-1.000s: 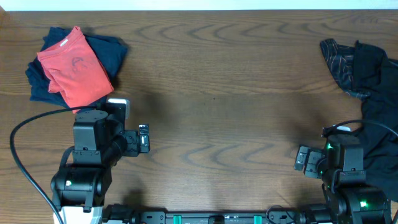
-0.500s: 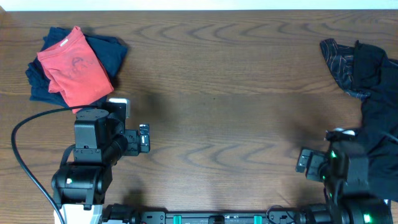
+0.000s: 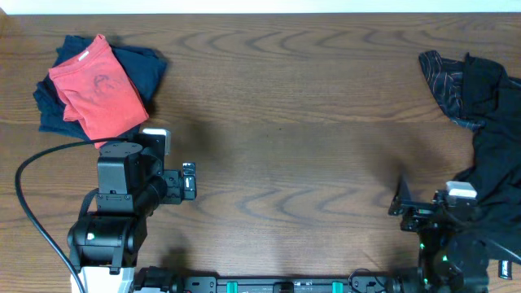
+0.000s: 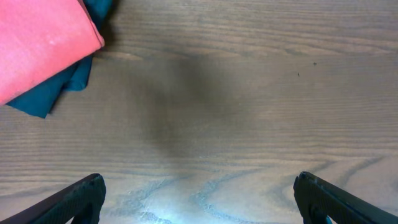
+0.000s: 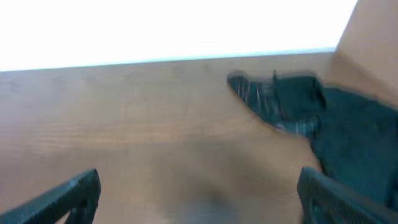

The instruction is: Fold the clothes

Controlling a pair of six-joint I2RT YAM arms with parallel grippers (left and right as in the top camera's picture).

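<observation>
A folded coral-red T-shirt (image 3: 96, 89) lies on a navy garment (image 3: 145, 67) at the far left of the table. Both show at the top left of the left wrist view, the red shirt (image 4: 43, 43) over the navy cloth (image 4: 62, 93). A heap of black clothes (image 3: 492, 130) lies along the right edge. It also shows in the right wrist view (image 5: 351, 130), blurred. My left gripper (image 3: 189, 181) (image 4: 199, 196) is open and empty over bare wood, in front of and to the right of the red shirt. My right gripper (image 3: 401, 199) (image 5: 199, 196) is open and empty, left of the black heap.
The wooden table (image 3: 285, 122) has a white strip along its far edge. A black cable (image 3: 32, 163) loops left of the left arm's base. A striped dark piece (image 3: 444, 81) sticks out at the black heap's far left.
My right arm has risen and tilted its gripper up. The left arm and the clothes have not moved.
</observation>
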